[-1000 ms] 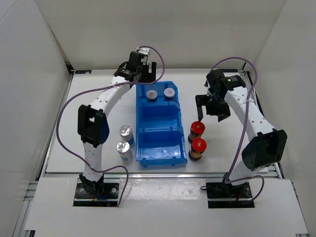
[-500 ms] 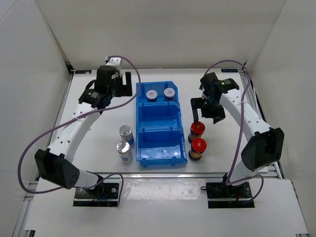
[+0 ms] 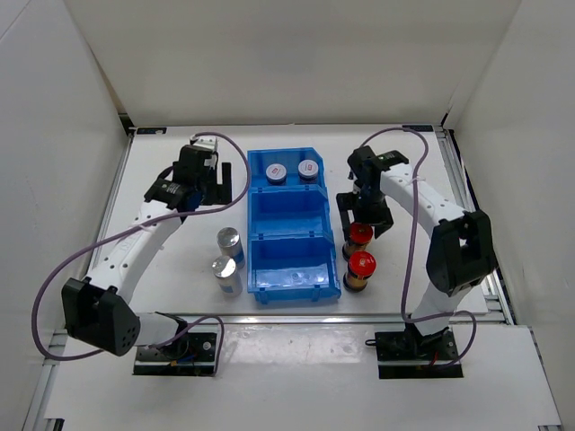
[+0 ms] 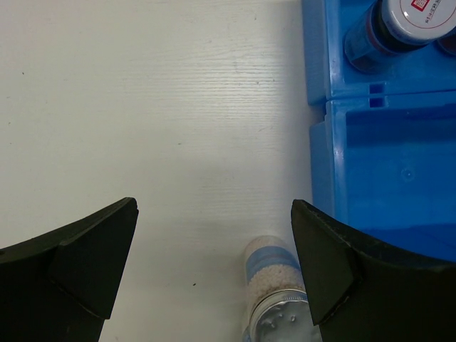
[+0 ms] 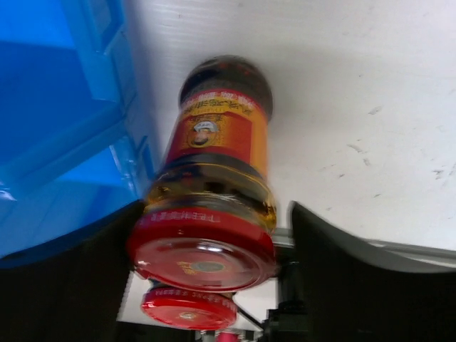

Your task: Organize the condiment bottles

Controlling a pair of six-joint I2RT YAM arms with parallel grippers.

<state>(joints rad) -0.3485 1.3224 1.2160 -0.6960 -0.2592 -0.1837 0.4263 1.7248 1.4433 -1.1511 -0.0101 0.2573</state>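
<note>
Two red-capped bottles stand right of the blue bin: the far one and the near one. My right gripper is open and straddles the far red-capped bottle, with a small gap to the right finger. The near one's cap shows below. Two silver-capped bottles stand left of the bin. My left gripper is open and empty just beyond them. One silver-capped bottle sits by its right finger. Two grey-lidded bottles are in the bin's far compartment.
The bin's middle and near compartments hold nothing. The bin's wall runs just right of my left gripper and just left of my right gripper. White walls enclose the table on three sides.
My left arm swung from over the bin's far end to the left and nearer, just beyond the silver-capped bottles. My right gripper moved left and down to straddle the far red-capped bottle.
</note>
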